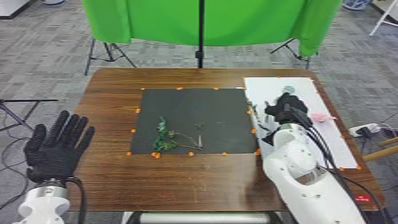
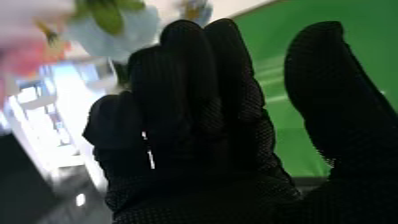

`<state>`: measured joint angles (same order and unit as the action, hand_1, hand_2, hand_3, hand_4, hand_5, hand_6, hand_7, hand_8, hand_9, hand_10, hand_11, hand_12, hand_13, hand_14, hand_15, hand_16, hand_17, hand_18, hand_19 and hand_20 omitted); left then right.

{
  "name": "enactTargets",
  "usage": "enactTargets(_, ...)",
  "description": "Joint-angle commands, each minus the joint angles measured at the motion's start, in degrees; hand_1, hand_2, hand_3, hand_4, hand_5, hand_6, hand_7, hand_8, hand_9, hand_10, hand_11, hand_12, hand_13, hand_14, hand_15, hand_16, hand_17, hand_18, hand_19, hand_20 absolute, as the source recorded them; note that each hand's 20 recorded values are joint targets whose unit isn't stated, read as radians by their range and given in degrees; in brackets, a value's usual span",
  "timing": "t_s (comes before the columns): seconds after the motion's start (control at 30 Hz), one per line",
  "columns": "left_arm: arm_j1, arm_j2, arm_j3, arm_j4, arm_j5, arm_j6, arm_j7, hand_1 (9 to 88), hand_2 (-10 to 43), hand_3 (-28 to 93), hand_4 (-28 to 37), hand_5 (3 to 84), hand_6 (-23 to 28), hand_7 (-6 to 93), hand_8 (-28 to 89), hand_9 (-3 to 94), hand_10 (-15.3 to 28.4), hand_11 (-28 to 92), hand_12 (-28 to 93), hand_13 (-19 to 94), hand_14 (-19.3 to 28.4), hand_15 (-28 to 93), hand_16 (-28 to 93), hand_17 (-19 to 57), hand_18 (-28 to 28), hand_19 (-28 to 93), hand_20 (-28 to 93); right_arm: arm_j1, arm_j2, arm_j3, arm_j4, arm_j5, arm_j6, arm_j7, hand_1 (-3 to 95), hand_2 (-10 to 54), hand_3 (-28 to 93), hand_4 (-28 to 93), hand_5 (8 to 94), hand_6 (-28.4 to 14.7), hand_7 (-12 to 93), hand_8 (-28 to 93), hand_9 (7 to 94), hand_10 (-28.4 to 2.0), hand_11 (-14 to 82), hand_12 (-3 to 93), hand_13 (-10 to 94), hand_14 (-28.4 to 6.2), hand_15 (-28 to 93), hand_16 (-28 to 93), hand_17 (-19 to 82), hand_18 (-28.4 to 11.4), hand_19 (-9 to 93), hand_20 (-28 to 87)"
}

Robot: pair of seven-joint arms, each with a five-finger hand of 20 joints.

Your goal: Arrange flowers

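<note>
The head view is evenly lit, with faint sheen on the brown tabletop (image 1: 204,185). In the right wrist view, windows (image 2: 40,120) glare white, the black glove (image 2: 195,150) sits in shadow, and the flowers (image 2: 120,30) blur.

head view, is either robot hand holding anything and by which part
Nothing is held: the left robot hand is open and empty; the right robot hand has its thumb apart from its fingers, nothing between.

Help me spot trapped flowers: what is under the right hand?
The white sheet lies beneath the right hand, a pale flower beyond and a pink flower beside it; anything else directly below is covered.
</note>
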<state>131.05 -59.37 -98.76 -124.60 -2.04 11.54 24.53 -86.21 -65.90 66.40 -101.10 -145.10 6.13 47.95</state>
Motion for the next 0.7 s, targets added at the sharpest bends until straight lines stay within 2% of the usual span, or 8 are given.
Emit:
enactTargets(0.03, -0.37, 0.04, 0.91, 0.33, -0.22, 0.81, -1.16, 25.0, 15.2, 76, -28.3, 46.1, 7.9, 10.7, -9, 39.7, 13.7, 18, 11, 32, 12.5, 22, -2, -4.2, 13.0, 32, 15, 5.08, -1.3, -2.31, 4.88, -3.58, -10.22, -0.41, 35.5, -9.5, 71, -28, 70.3, -6.3, 28, -12, 71.6, -19.7, 42.7, 27.5, 67, -15.9, 73, 29, 42, -25.6, 93, 43)
enactTargets(0.17, -0.08, 0.21, 0.92, 0.32, -0.81, 0.29, -0.55, 24.9, 15.1, 76, -28.3, 46.2, 7.9, 10.7, -9, 39.6, 13.7, 18, 11, 33, 12.5, 23, -2, -4.2, 13.0, 32, 15, 6.94, -1.52, -4.08, 8.38, -7.5, -10.12, -2.75, 35.6, -9.5, 70, -28, 71.4, -6.5, 26, -11, 71.7, -19.8, 43.1, 27.9, 67, -16.0, 74, 31, 42, -25.7, 93, 46)
enactTargets(0.33, 0.07, 0.15, 0.74, 0.18, -0.59, 0.22, -0.49, 24.8, 14.8, 77, -28.3, 46.1, 7.9, 10.7, -9, 39.7, 13.7, 18, 11, 32, 12.4, 22, -2, -4.2, 12.9, 32, 15, 9.51, -2.37, -6.13, 11.83, -6.63, -12.9, -3.2, 37.2, -9.5, 70, -28, 72.8, -6.8, 18, -11, 72.2, -19.4, 43.5, 28.1, 67, -15.6, 75, 32, 43, -25.6, 93, 47)
enactTargets(0.5, 0.14, 0.03, 0.77, 0.05, -1.29, -0.14, -0.43, 24.9, 14.7, 77, -28.3, 46.1, 8.0, 10.7, -9, 39.7, 13.7, 18, 11, 33, 12.3, 22, -2, -4.2, 13.0, 32, 15, 8.97, -2.55, -8.05, 13.02, -5.39, -19.09, -5.01, 44.8, -9.5, 72, -28, 74.6, -5.3, 16, -9, 72.7, -18.6, 43.6, 28.9, 67, -15.4, 75, 33, 42, -25.6, 93, 48)
enactTargets(0.57, -0.11, -0.07, 0.91, 0.2, -1.03, -0.33, -0.74, 24.9, 14.7, 77, -28.3, 46.2, 8.0, 10.7, -9, 39.7, 13.7, 18, 11, 33, 12.3, 22, -2, -4.2, 13.0, 32, 15, 8.64, -3.06, -8.04, 13.18, -3.3, -22.1, -4.22, 49.0, -9.5, 71, -28, 75.5, -5.1, 16, -3, 74.3, -17.5, 39.4, 34.4, 67, -15.3, 75, 33, 42, -25.5, 93, 47)
enactTargets(0.63, -0.17, -0.14, 0.97, 0.21, -1.24, -0.41, -0.91, 25.0, 14.7, 77, -28.3, 46.2, 8.0, 10.7, -9, 39.8, 13.7, 18, 11, 32, 12.5, 22, -2, -4.2, 13.0, 32, 15, 7.65, -3.66, -7.36, 13.27, -2.38, -23.14, -3.75, 58.5, -9.5, 67, -28, 79.4, -4.2, 17, 4, 80.7, -15.3, 26.2, 45.9, 68, -14.3, 73, 33, 41, -25.2, 93, 43)
enactTargets(0.7, -0.24, -0.22, 1.01, 0.25, -1.28, -0.37, -0.96, 25.0, 14.7, 76, -28.3, 46.2, 8.0, 10.6, -9, 39.8, 13.7, 18, 11, 32, 12.5, 22, -2, -4.2, 13.0, 32, 15, 6.88, -3.7, -6.85, 13.38, -2.38, -23.28, -3.78, 61.9, -9.5, 66, -28, 81.7, -3.5, 17, 5, 83.9, -14.4, 21.1, 47.4, 70, -13.5, 71, 32, 41, -25.1, 93, 41)
